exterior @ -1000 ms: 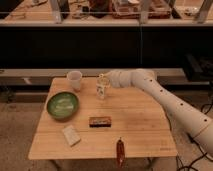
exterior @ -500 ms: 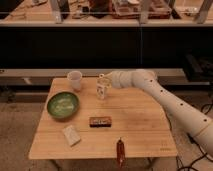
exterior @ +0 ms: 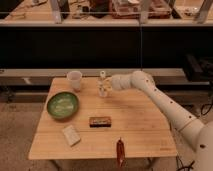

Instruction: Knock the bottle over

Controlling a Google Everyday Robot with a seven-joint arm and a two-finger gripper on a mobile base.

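The pincer (exterior: pixel 108 83) is hovering at the far middle of the surface (exterior: pixel 142 125), pressing in against the right side of the bottle (exterior: pixel 102 91) at about shoulder height. Whether it is clenched on the bottle, merely touching it or released, I cannot tell, because the two pale shapes are merging where they meet. The bottle is standing upright, or perhaps just beginning to lean, near the back edge of the surface, so the knock-over is not yet done. A high contact point like this is probably being chosen because a push near the top tips a slim bottle more readily than a push near its base. The arm (exterior: pixel 165 105) is reaching in from the right, so a sideways sweep would be sending the bottle toward the white cup (exterior: pixel 75 80), which is sitting near the bottle on its left but apart from it. Closer to the front, the green bowl (exterior: pixel 63 105), the dark bar (exterior: pixel 100 121), the pale packet (exterior: pixel 71 135) and a reddish-brown item (exterior: pixel 120 152) at the front edge are lying well apart from the bottle. The bottle's label is showing only as a pale patch, and no writing or brand is readable on it or on anything else.
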